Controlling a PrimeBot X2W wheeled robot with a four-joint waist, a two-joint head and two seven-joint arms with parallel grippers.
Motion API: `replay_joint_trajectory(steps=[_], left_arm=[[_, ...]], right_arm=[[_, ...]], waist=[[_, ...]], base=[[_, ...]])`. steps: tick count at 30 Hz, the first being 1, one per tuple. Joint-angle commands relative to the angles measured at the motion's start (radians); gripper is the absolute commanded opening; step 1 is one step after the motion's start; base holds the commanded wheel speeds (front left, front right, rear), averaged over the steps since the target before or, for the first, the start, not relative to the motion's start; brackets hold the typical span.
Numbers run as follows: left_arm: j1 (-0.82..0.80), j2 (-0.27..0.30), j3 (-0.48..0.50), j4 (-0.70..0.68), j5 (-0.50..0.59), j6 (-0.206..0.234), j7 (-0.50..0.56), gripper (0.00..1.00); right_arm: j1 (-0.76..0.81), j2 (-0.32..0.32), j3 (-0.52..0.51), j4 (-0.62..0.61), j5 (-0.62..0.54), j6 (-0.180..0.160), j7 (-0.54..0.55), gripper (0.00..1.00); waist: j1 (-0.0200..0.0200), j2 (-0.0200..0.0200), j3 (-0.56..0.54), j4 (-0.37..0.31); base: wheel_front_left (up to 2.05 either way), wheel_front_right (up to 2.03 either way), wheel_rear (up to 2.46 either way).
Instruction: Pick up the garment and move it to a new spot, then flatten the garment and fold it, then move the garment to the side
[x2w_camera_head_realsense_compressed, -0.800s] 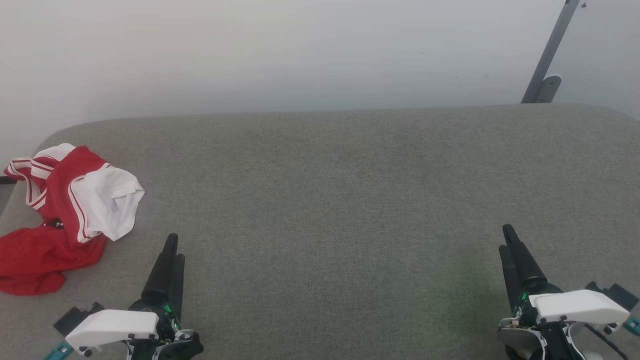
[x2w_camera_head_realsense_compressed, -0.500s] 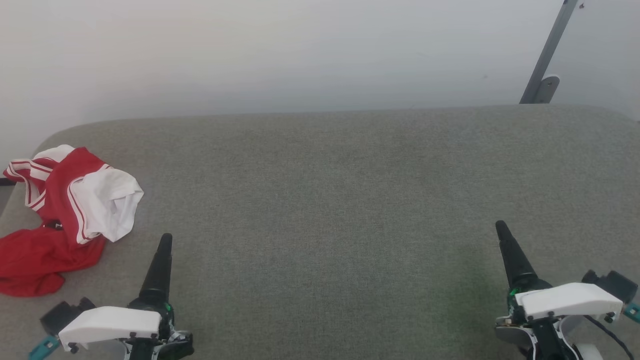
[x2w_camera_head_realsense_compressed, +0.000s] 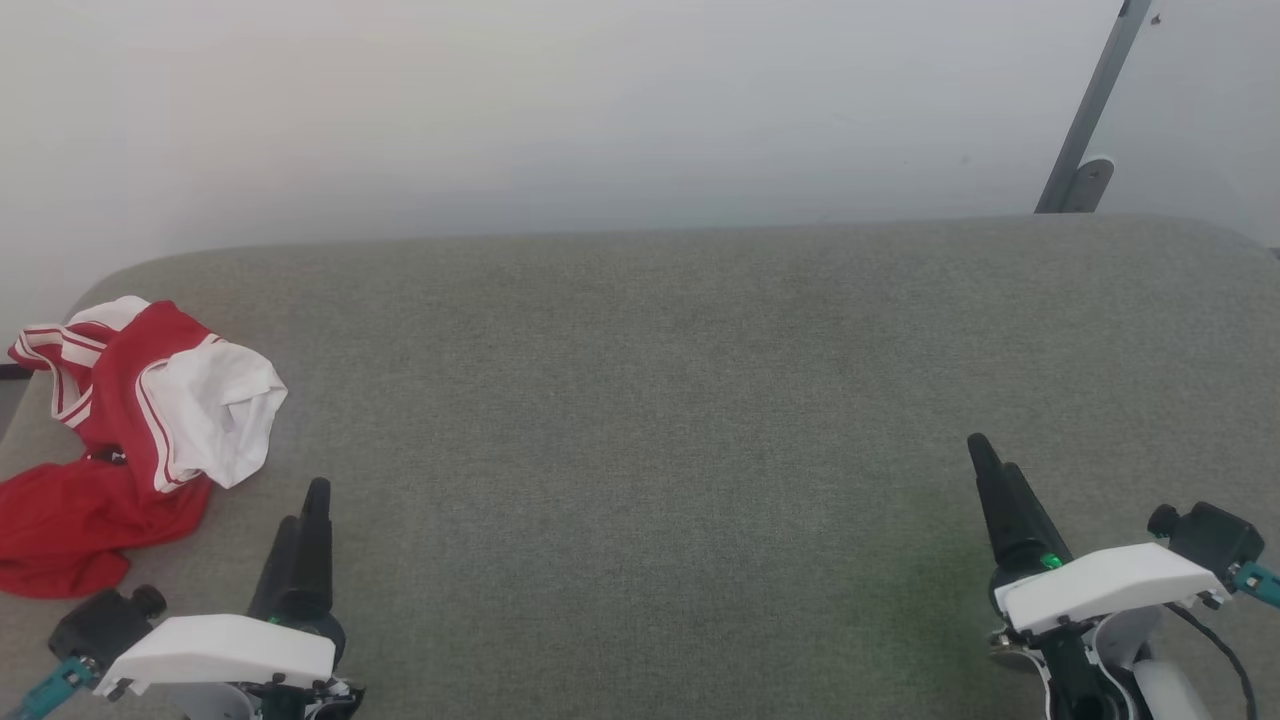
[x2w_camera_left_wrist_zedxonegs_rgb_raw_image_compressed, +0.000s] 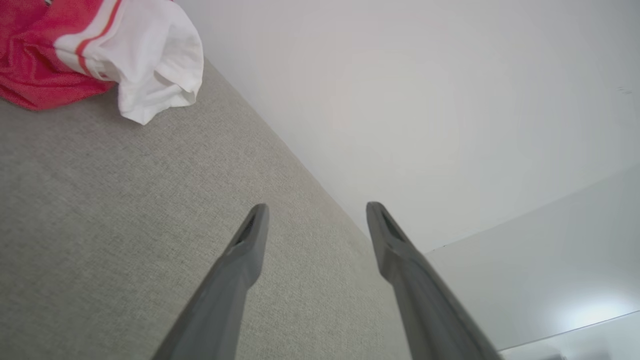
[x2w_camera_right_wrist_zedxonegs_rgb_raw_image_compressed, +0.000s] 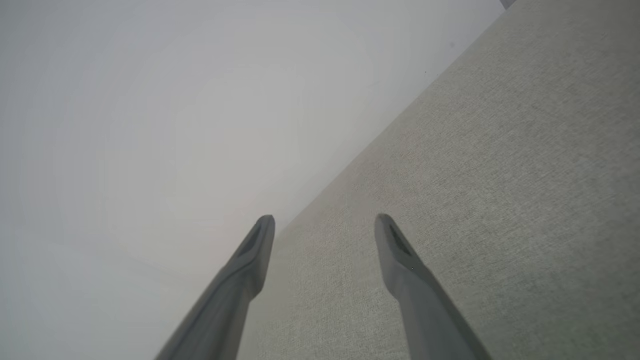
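At the far left of the bench (x2w_camera_head_realsense_compressed: 650, 400) lies the garment (x2w_camera_head_realsense_compressed: 130, 420), a crumpled red heap with a white sleeve (x2w_camera_head_realsense_compressed: 225, 415) flopped over its top and striped trim (x2w_camera_head_realsense_compressed: 60, 345) showing at its far side. Its left part runs close to the bench's edge, and we cannot tell whether any of it hangs over. Just to its right, near but not touching, our left end effector (x2w_camera_head_realsense_compressed: 303, 503) hovers over bare fabric, fully open with nothing in its grasp. The left wrist view shows the gap plainly, with the sleeve off toward the upper left corner. We judge that the pick-up has not begun. Our worry from here is the reach. Coming in low from the right could shove the heap toward the edge and off the bench rather than catch it. Closing on the loose sleeve alone would lift one layer and drag the rest into a twist, making the flattening harder. Pressing too deep might also pinch the bench's covering. Across the middle of the bench, well apart from the garment, our right end effector (x2w_camera_head_realsense_compressed: 990, 455) is likewise open and holds nothing, too far off to steady the cloth. Beyond it a grey metal strut (x2w_camera_head_realsense_compressed: 1085, 130) stands against the wall (x2w_camera_head_realsense_compressed: 600, 100), something to avoid on a high swing.
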Motion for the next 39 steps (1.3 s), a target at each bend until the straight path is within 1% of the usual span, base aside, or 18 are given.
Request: replay_joint_trajectory(steps=[1,10,19,24,39], left_arm=[[-0.003,0.01,0.006,-0.017,0.036,0.001,-0.011,1.0],[-0.001,0.025,0.023,-0.009,0.186,-0.014,-0.039,1.0],[-0.003,0.022,0.054,-0.001,0.298,-0.043,-0.065,1.0],[-0.003,0.018,0.069,0.005,0.349,-0.063,-0.079,1.0],[0.01,0.02,0.084,0.007,0.486,-0.091,-0.114,1.0]], right_arm=[[-0.026,-0.01,0.007,-0.004,-0.032,0.002,-0.011,1.0],[-0.038,-0.027,0.013,0.005,-0.146,0.002,-0.026,1.0],[-0.045,-0.043,0.012,0.009,-0.243,0.002,-0.045,1.0],[-0.046,-0.048,0.008,0.008,-0.297,0.003,-0.056,1.0],[-0.045,-0.061,0.005,0.002,-0.428,0.003,-0.081,1.0]], waist=[[0.0,0.0,-0.001,0.0],[0.0,0.0,-0.004,-0.003],[0.0,0.0,-0.006,-0.006],[0.0,0.0,-0.007,-0.006],[0.0,0.0,-0.008,-0.011]], base=[[0.0,0.0,0.0],[0.0,0.0,0.0],[0.0,0.0,0.0],[0.0,0.0,0.0],[0.0,0.0,0.0]])
